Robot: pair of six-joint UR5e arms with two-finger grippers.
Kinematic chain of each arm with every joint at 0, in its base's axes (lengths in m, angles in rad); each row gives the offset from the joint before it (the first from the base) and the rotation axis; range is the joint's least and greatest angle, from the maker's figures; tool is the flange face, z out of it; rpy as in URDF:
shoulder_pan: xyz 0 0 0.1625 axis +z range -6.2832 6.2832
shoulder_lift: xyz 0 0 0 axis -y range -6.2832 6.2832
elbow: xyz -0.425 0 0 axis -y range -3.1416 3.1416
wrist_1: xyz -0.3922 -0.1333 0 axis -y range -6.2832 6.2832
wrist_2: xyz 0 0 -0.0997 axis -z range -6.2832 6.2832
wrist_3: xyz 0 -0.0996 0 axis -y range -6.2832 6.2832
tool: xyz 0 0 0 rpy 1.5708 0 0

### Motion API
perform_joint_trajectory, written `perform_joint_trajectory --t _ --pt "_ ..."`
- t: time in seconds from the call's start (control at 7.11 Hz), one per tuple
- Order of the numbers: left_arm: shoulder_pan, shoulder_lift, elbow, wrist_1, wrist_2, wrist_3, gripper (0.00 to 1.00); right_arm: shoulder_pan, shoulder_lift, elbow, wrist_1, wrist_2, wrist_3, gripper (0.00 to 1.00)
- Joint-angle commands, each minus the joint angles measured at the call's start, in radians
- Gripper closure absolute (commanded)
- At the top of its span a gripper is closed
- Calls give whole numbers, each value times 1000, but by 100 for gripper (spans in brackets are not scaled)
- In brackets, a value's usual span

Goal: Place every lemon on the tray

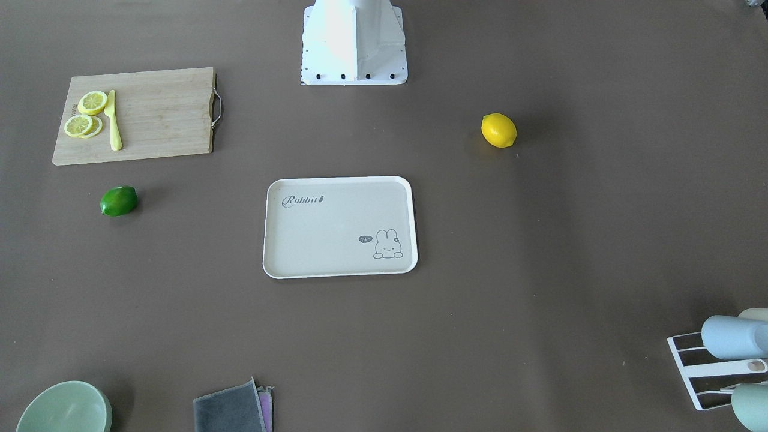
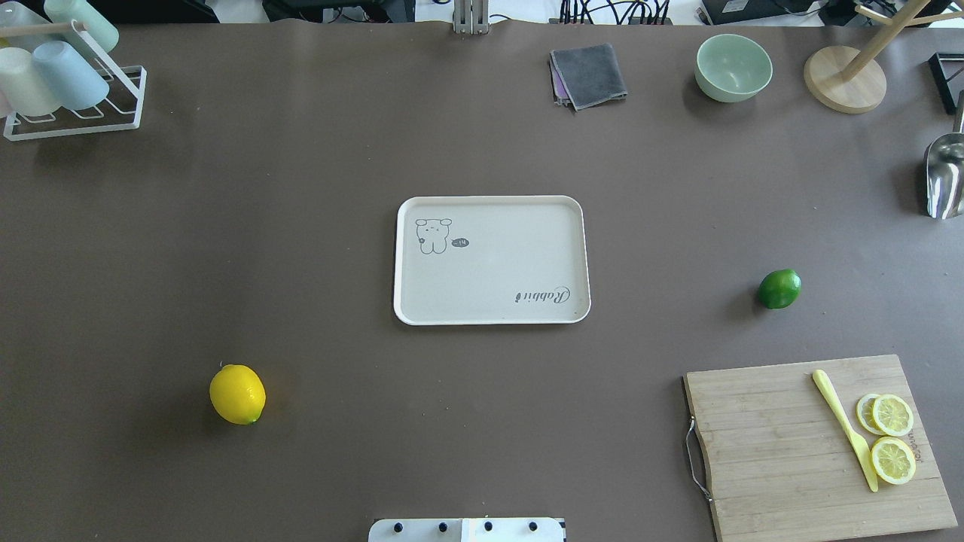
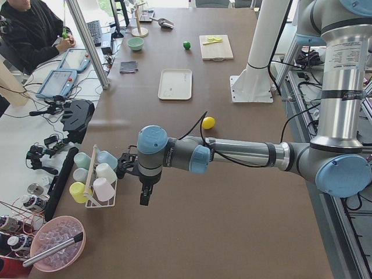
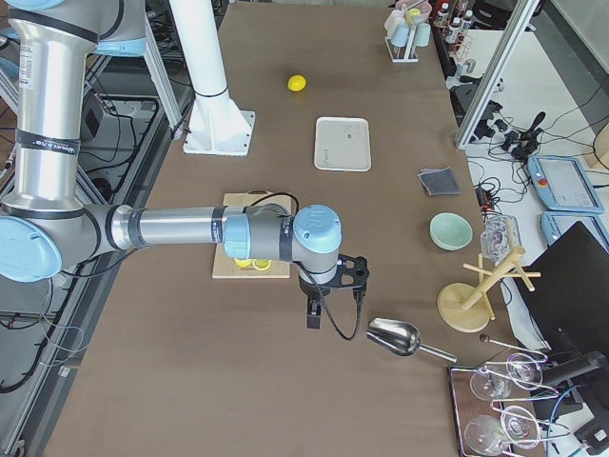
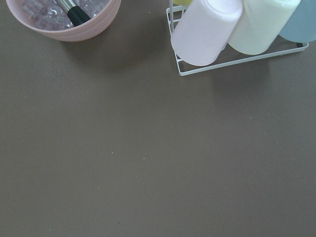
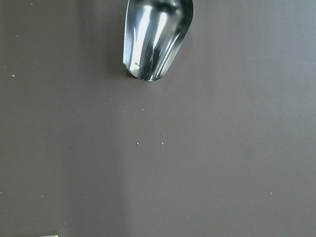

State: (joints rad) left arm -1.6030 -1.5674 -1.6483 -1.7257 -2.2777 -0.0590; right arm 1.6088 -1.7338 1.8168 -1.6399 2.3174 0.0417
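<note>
You're at 0/2: yellow lemon (image 2: 237, 394) and green lemon (image 2: 779, 289) sit on the counter (image 2: 301, 263), well apart from the tray (image 2: 512, 260); can't tell whether left tool (image 3: 143, 196) or right tool (image 4: 312, 316) is clenched.

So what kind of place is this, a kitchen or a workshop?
Probably a robotics lab, not a kitchen: robot arms reach over a long brown table, a person sits beside control screens, and a tray and cutting board lie out like test props.
</note>
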Motion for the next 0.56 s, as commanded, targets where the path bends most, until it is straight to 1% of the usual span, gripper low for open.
perform_joint_trajectory --t 0.0,0.42 --pt "0 0 -2 0 -3 -4 2 0 -1 1 0 2 0 0" --pt "0 0 -2 2 -3 -4 2 0 -3 1 3 7 1 0"
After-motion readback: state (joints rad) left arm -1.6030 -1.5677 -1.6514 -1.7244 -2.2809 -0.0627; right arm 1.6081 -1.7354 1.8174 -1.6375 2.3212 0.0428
